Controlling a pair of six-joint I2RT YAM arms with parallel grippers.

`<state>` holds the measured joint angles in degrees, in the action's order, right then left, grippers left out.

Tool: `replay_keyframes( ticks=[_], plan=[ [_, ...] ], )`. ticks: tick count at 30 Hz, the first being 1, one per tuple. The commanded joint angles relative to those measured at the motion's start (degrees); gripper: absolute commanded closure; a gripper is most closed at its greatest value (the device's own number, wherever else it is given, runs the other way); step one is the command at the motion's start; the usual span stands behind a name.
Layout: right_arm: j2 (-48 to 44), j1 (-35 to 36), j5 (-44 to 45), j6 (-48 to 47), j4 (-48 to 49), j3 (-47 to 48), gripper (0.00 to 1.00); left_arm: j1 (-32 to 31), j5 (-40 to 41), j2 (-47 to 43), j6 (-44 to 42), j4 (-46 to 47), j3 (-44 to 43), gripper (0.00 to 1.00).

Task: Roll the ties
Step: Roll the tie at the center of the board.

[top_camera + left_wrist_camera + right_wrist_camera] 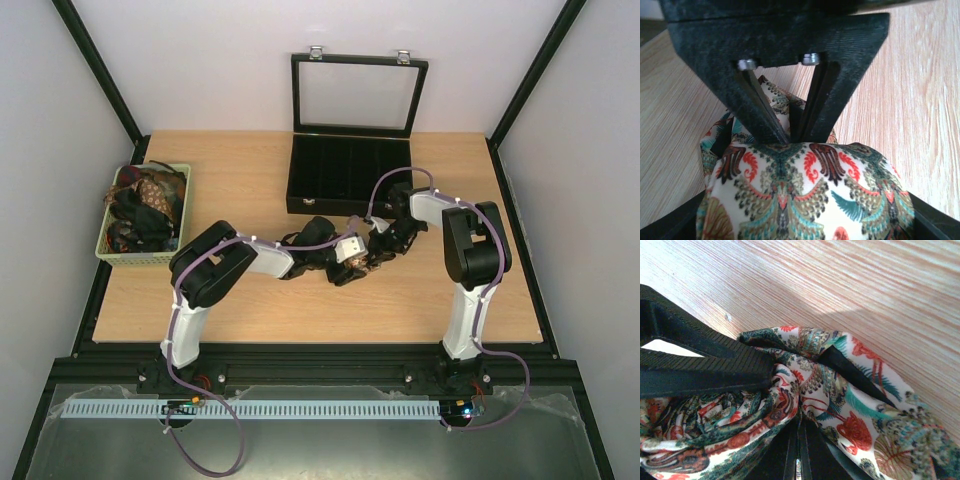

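A tie (805,195) with a cream, teal and red print sits bunched into a roll on the wooden table, mid-table between both arms (354,264). My left gripper (802,225) is open wide, and its black fingers (935,222) stand on either side of the roll. My right gripper (790,140) comes from the opposite side, its two fingers pressed together at the roll's upper edge. In the right wrist view, folds of the tie (850,400) gather at my right gripper (800,415), which is shut on the fabric. A ribbed left finger (700,365) lies against the roll.
A green basket (135,260) with several more ties (150,195) stands at the table's left edge. A black compartmented case (345,175) sits at the back centre, its glass lid (355,95) raised. Both arms (215,265) (470,250) reach inward over the table.
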<state>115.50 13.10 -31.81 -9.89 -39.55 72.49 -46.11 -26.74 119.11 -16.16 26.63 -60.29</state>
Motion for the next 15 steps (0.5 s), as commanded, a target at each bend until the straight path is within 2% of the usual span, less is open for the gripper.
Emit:
replay_keyframes(
  ticks=[1,6,12,15],
  plan=[
    [5.24,1.57,12.45,-0.77,2.2,-2.87,0.99,-0.47,-1.2,0.36,-5.53,0.57,-1.1,0.28],
    [5.42,1.57,12.56,-0.42,2.0,-2.64,0.99,-0.86,-1.12,-0.85,-7.3,0.6,-0.93,0.34],
    [5.0,1.38,12.33,0.53,0.83,-2.69,0.99,-0.51,-1.96,0.0,-5.76,-2.56,-2.05,0.68],
    [4.12,-0.27,9.93,2.05,-0.87,-2.09,0.99,0.19,-1.75,2.47,-4.22,-8.8,-4.12,0.73]
  ],
)
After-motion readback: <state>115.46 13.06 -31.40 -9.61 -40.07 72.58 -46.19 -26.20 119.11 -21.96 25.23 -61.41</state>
